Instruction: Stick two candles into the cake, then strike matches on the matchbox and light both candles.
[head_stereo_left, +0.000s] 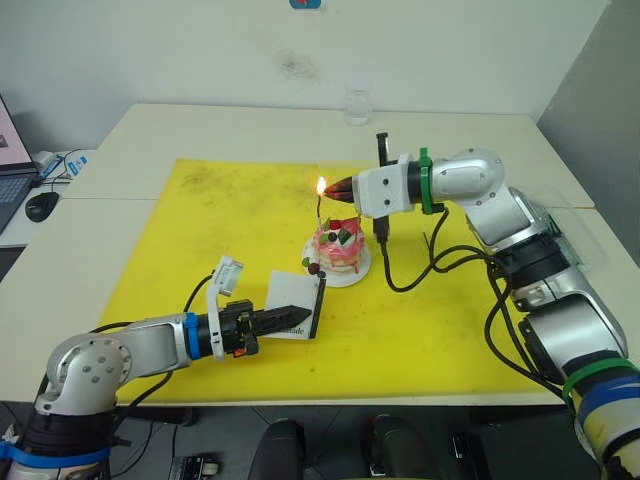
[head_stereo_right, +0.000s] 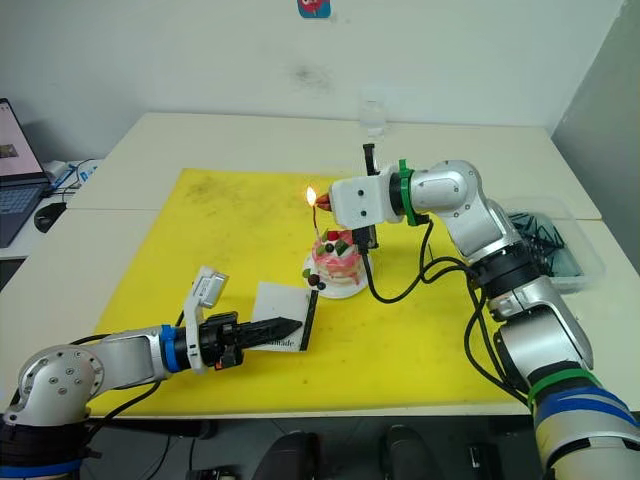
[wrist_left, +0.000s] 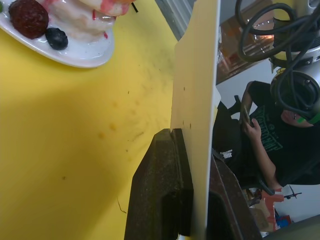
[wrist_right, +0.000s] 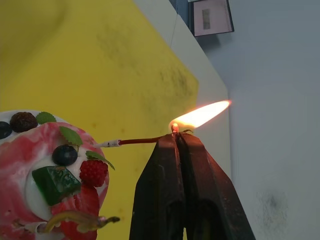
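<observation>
The cake, pink and white with berries, sits on its small white plate in the middle of the yellow mat. A thin reddish candle stands in it, its top right beside my right gripper. That gripper is shut on a burning match, whose flame burns at the fingertips. Down left of the cake, my left gripper is shut on the white matchbox, which is held tilted just above the mat with its black strip facing the cake.
The yellow mat covers the table's middle. A clear glass stands at the far edge, a laptop and mouse lie to the left, and a clear bin lies to the right. A seated person is on my side of the table.
</observation>
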